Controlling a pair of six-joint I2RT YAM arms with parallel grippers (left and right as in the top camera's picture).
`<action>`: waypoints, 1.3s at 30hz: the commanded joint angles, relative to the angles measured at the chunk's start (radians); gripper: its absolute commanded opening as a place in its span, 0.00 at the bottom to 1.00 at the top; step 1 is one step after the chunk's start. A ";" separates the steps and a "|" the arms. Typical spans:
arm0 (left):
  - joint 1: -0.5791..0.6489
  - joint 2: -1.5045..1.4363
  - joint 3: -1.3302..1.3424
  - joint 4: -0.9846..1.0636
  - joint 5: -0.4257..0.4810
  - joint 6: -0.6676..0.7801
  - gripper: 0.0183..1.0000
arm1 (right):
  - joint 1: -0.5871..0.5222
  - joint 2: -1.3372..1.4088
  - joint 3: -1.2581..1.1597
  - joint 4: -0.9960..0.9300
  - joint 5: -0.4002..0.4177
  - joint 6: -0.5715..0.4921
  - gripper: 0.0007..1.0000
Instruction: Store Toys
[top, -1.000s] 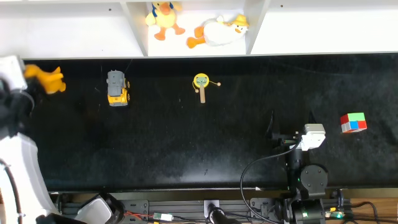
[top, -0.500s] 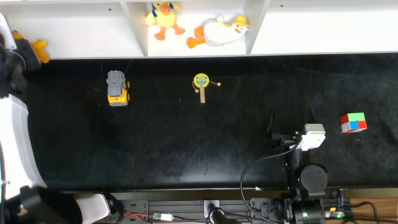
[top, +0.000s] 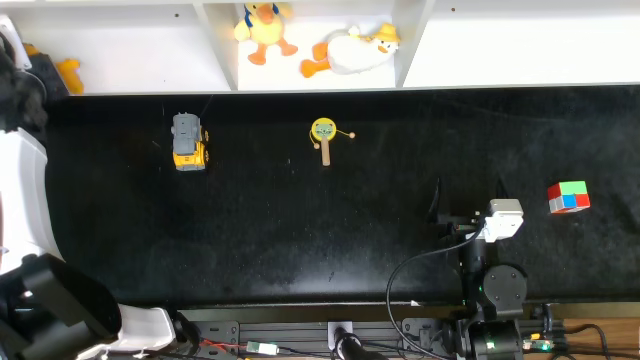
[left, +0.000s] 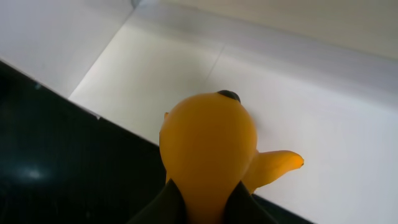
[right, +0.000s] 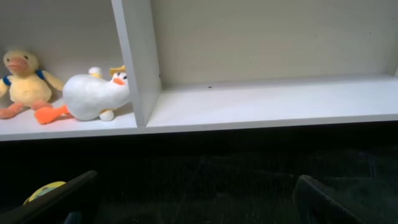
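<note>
An orange soft toy (top: 66, 73) hangs at the front of the white shelf's left compartment (top: 130, 50), and my left gripper (top: 45, 72) is shut on it. In the left wrist view the orange toy (left: 208, 146) sits between the fingers (left: 168, 205), over the shelf floor (left: 336, 155) just past the black table edge. A yellow-and-grey truck (top: 188, 141), a yellow rattle (top: 325, 134) and a coloured cube (top: 568, 197) lie on the black table. My right gripper (top: 438, 203) stands open and holds nothing, high over the table's right half.
A yellow duck plush (top: 264, 25) and a white goose plush (top: 352, 50) lie in the middle compartment. In the right wrist view a divider (right: 137, 62) separates them from the bare right compartment (right: 280, 99). The rattle (right: 43, 190) shows near one finger.
My left arm has carried the orange toy from above the table's far-left edge up to the left shelf compartment. The right arm has kept still.
</note>
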 joint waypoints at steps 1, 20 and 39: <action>0.002 0.010 0.036 0.028 0.011 -0.021 0.14 | -0.003 -0.008 -0.013 0.005 0.010 0.004 1.00; 0.002 0.101 0.036 0.088 0.042 -0.036 0.17 | -0.003 -0.008 -0.013 0.005 0.010 0.004 1.00; -0.029 0.142 0.036 0.148 0.044 -0.038 0.96 | -0.003 -0.008 -0.013 0.005 0.010 0.004 1.00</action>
